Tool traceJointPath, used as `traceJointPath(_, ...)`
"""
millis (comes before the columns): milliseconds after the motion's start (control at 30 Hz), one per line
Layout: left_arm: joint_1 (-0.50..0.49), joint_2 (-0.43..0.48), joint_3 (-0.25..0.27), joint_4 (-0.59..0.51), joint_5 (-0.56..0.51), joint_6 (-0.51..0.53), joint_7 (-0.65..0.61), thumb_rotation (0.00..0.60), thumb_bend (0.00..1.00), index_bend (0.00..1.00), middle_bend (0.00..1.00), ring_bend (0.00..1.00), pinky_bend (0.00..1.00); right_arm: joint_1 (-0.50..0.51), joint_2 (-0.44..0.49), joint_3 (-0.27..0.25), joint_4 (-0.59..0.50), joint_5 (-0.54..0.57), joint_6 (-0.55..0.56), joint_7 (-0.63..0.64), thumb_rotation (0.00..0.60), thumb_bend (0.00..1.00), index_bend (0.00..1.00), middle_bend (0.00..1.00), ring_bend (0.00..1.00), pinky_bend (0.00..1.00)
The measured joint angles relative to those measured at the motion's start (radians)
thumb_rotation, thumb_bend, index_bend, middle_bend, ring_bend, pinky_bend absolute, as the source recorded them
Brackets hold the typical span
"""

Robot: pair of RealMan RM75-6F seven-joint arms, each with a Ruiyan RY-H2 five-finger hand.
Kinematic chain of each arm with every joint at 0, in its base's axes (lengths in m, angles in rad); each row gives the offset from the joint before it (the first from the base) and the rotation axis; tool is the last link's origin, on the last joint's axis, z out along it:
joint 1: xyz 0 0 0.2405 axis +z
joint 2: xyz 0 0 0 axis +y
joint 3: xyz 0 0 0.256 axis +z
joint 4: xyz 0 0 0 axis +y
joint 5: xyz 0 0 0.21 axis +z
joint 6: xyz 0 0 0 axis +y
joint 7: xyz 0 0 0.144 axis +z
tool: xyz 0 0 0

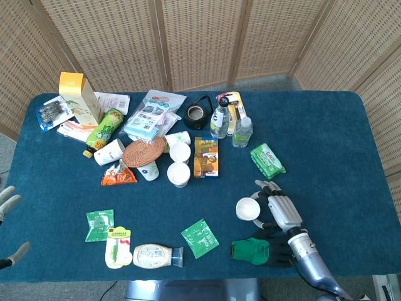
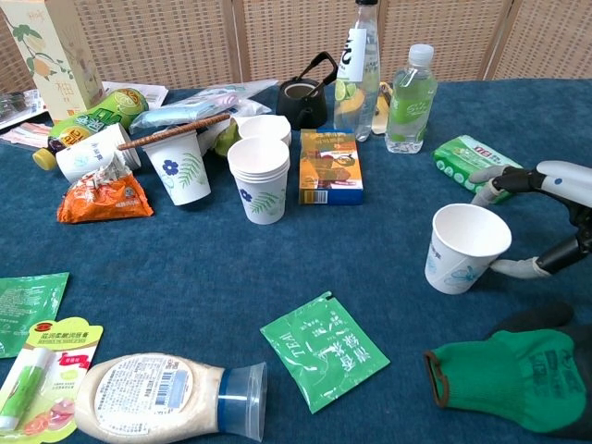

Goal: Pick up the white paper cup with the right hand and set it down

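The white paper cup [image 1: 249,209] [image 2: 462,248] stands upright on the blue table [image 1: 338,144], printed with a faint blue leaf. My right hand [image 1: 282,210] [image 2: 566,185] is cupped around its right side. The thumb [image 2: 518,268] reaches the cup's lower wall and looks to touch it, while the fingers [image 2: 495,175] arch behind the rim without touching. The cup is not lifted. My left hand [image 1: 7,202] shows only at the far left edge of the head view, fingers apart, holding nothing.
A green-and-black glove [image 1: 254,251] [image 2: 509,375] lies just in front of the cup. A green tea sachet [image 2: 324,350] lies to its left, and a green wipes pack [image 2: 472,155] behind it. Stacked cups [image 2: 259,180], bottles and boxes crowd the table's far middle.
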Motion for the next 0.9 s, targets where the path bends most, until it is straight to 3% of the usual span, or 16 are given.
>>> traceJointPath(233,0.0,0.0,0.0,-0.001,0.0,0.0,-0.001,0.6,0.33,0.0,0.0,0.0,0.0,0.001,-0.002,-0.002,0.003,-0.01,0.021,-0.044,0.6,0.3,0.35,0.0,0.0,0.0)
traceJointPath(533,0.001,0.0,0.0,0.0,0.002,0.002,-0.001,0.6,0.33,0.0,0.0,0.0,0.0,-0.007,-0.005,-0.004,0.001,-0.046,0.107,-0.201,0.6,0.31,0.36,0.0,0.0,0.0)
traceJointPath(900,-0.001,-0.001,0.001,-0.003,0.005,-0.004,0.007,0.6,0.33,0.0,0.0,0.0,0.0,-0.016,-0.04,-0.017,0.034,-0.108,0.211,-0.525,0.6,0.35,0.37,0.0,0.0,0.0)
